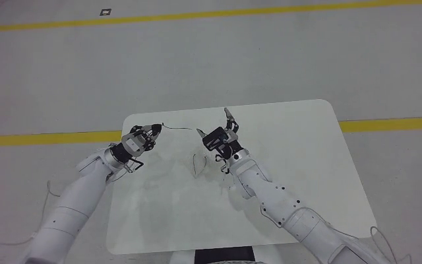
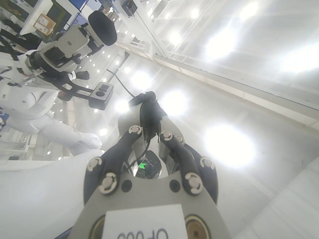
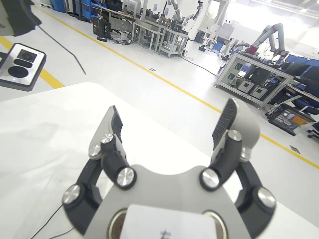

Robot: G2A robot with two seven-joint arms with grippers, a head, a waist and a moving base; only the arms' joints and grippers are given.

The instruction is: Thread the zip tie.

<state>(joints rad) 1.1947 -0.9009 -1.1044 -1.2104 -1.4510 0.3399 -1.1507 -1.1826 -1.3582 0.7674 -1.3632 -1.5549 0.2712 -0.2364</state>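
Note:
A thin black zip tie (image 1: 179,128) sticks out from my left gripper (image 1: 153,130), which is shut on one end of it above the table's far left corner. In the left wrist view the fingers close on the zip tie (image 2: 119,82) at the gripper's tip (image 2: 147,98). My right gripper (image 1: 215,125) stands open just right of the tie's free end, a small gap away. In the right wrist view its ribbed pads (image 3: 117,121) hold nothing between them, the gripper (image 3: 172,115) faces past the table edge, and the zip tie (image 3: 63,48) hangs off to one side with a bent tip.
The white table (image 1: 297,171) has rounded corners, and a thin dark loop (image 1: 198,164) lies on it between the two arms. Yellow floor lines (image 1: 198,14) run behind it. A small silver camera block (image 3: 21,65) sits beside the right gripper.

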